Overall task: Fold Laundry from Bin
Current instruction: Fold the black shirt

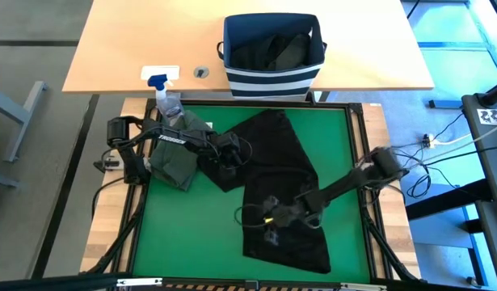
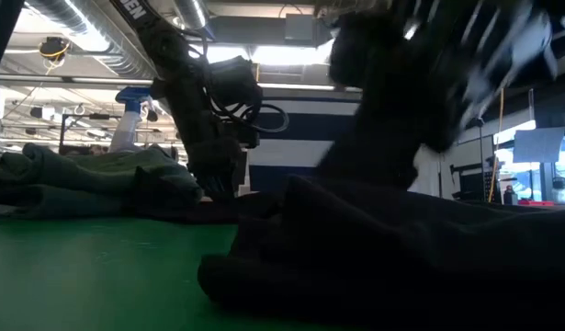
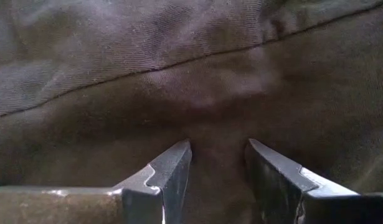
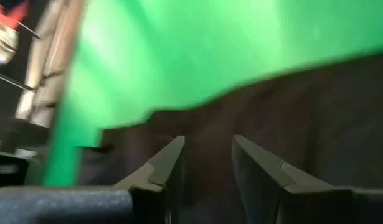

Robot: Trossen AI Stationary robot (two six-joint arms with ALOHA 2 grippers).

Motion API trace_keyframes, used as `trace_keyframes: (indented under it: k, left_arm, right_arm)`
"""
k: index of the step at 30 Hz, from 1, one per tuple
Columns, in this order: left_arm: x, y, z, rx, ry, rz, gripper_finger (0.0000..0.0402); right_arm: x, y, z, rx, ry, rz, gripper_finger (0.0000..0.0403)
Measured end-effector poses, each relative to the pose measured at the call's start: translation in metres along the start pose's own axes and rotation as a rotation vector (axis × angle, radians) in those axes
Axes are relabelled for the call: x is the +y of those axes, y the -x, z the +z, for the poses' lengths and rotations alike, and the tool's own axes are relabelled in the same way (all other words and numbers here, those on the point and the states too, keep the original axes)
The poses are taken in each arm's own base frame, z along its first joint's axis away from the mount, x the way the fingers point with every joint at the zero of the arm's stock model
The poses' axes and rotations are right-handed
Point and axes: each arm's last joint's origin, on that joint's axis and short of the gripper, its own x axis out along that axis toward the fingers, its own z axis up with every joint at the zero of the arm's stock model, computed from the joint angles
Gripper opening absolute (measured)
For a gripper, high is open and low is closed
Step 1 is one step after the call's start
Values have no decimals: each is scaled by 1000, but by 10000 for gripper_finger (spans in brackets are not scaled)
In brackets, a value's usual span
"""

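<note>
High view shows both grippers down on the crumpled black cloth garment (image 1: pixel 276 186) spread across the green mat (image 1: pixel 191 234): left gripper (image 1: pixel 229 166) at its far-left edge, right gripper (image 1: pixel 268 220) nearer; I cannot tell whether either is clenched.

This is a robotics lab or workshop. The low view shows silver ventilation ducts (image 2: pixel 75 32) and bright strip lights on an open ceiling. In the high view, a green mat (image 1: pixel 200 234) lies in a black frame, loose cables (image 1: pixel 442 141) run on the grey floor, and a light wooden desk (image 1: pixel 135 48) stands behind.
</note>
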Motion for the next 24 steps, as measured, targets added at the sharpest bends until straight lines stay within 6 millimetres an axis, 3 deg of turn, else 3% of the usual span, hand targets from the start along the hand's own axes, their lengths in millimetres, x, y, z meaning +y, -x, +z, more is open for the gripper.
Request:
trace_keyframes:
  k: [3, 6, 10, 15, 20, 24]
  left_arm:
    - [0, 0, 0, 1, 1, 10, 156]
    - [1, 0, -1, 8, 1, 32, 156]
    - [2, 0, -2, 17, 2, 52, 156]
    - [5, 0, -2, 19, 11, 52, 156]
    - [5, 5, 2, 31, -5, 19, 156]
    - [-1, 31, 16, 7, -30, -19, 156]
  right_arm:
    - [1, -22, -11, 48, -19, 5, 130]
    - [21, -30, -19, 99, 9, 112, 130]
    - [50, -25, -39, 230, 57, 241, 130]
    - [68, -17, -61, 297, 64, 234, 130]
    - [66, -7, -43, 250, 27, 207, 130]
    - [55, 20, -6, 242, 54, 151, 130]
